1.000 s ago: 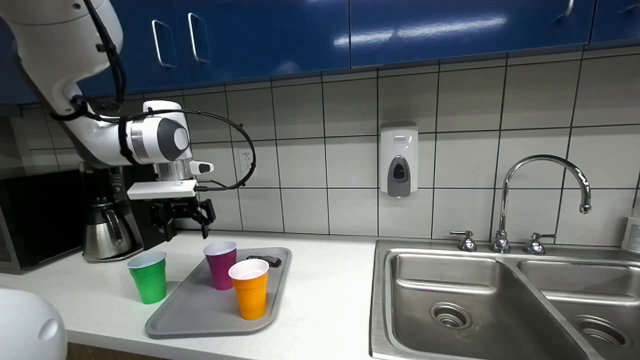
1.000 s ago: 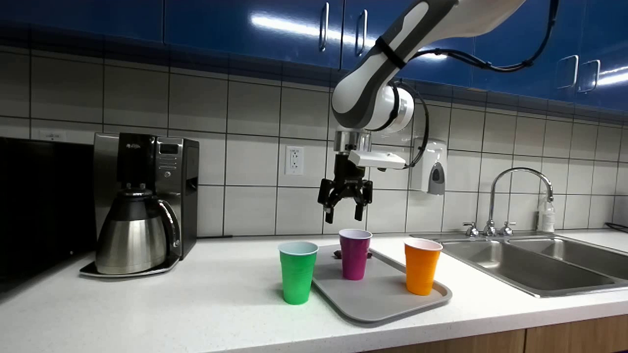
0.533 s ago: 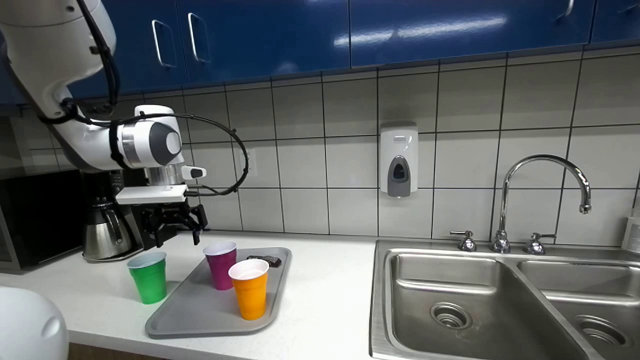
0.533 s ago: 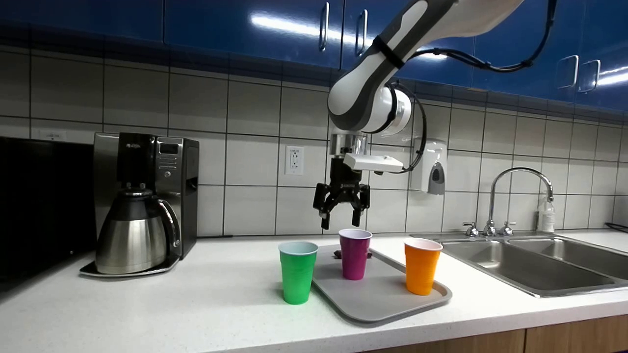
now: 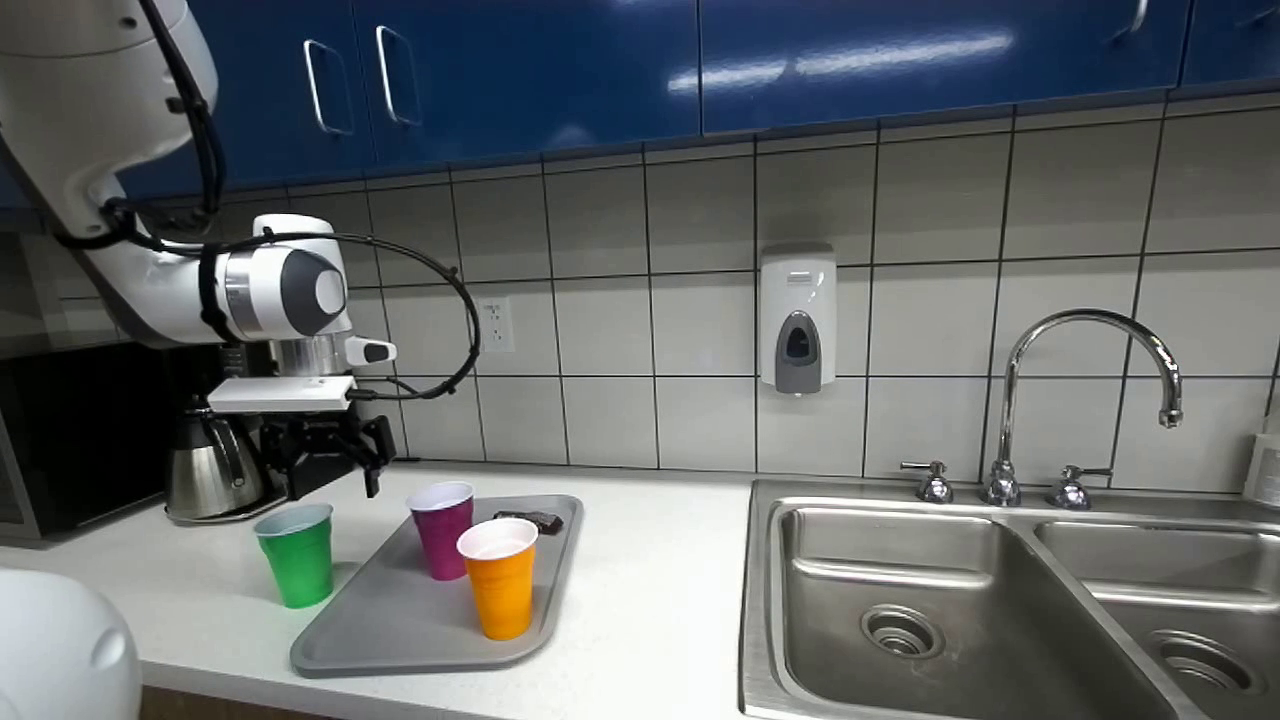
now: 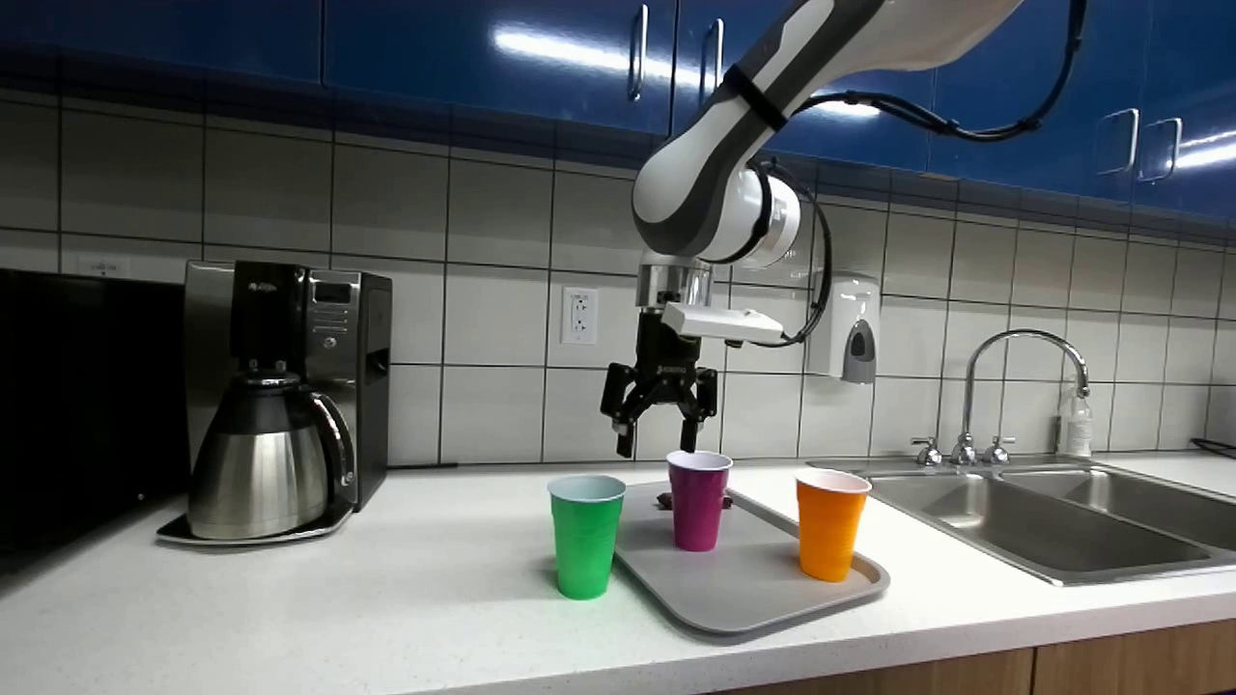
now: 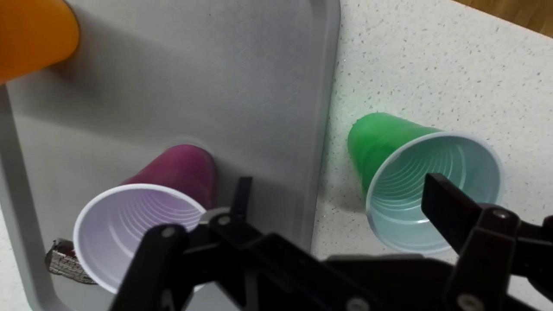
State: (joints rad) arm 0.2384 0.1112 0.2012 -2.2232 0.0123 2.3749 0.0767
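The green cup (image 7: 402, 181) stood upright on the tabletop (image 7: 410, 56), right of centre in the wrist view, where one of the fingers (image 7: 449, 207) crossed its mouth. Your gripper (image 6: 658, 442) hung above, spread wide, holding nothing. In both exterior views you had just brought it lower and farther left while every cup stayed put, which seemingly left it nearer the green cup, without contact. The purple cup (image 7: 134, 220) stood at lower left of the wrist view, on the tray (image 7: 259, 65) near a dark packet (image 7: 65, 263); the orange cup (image 7: 34, 39) was at upper left.
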